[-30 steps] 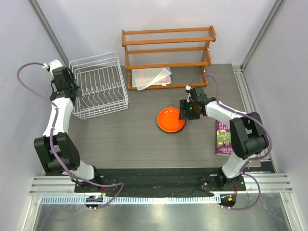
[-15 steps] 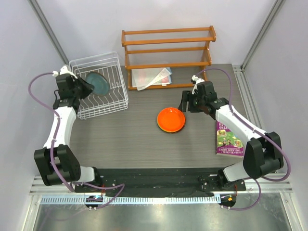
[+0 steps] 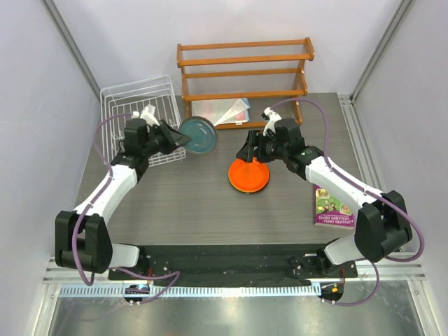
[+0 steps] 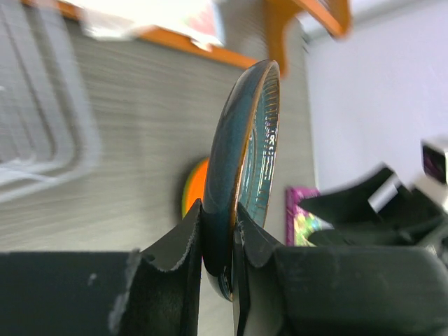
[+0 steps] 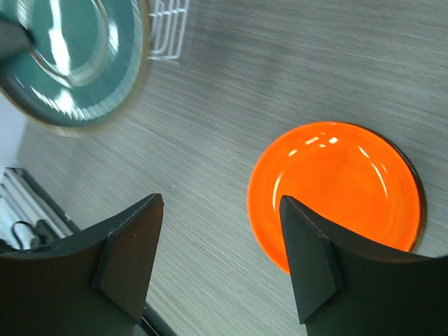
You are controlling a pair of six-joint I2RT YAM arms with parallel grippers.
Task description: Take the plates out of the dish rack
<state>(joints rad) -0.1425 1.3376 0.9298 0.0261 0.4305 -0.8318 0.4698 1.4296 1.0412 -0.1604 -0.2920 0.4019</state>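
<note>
My left gripper (image 3: 176, 137) is shut on the rim of the dark teal plate (image 3: 197, 134) and holds it in the air to the right of the white wire dish rack (image 3: 140, 115). In the left wrist view the teal plate (image 4: 241, 133) stands edge-on between the jaws (image 4: 218, 227). The orange plate (image 3: 248, 175) lies flat on a stack on the table, also in the right wrist view (image 5: 336, 185). My right gripper (image 3: 250, 148) is open and empty above its far edge (image 5: 220, 259). The teal plate also shows in the right wrist view (image 5: 70, 56). No plate shows in the rack. The dark red and lime green plates show only as edges beneath the orange plate.
An orange wooden three-tier shelf (image 3: 245, 73) stands at the back, with a pale plastic packet (image 3: 220, 112) under it. A purple book (image 3: 334, 205) lies at the right. The two grippers are close together near the table's middle.
My left gripper lifted the teal plate out of the rack and carried it right, toward the table's middle. My right gripper moved left over the orange plate's edge.
</note>
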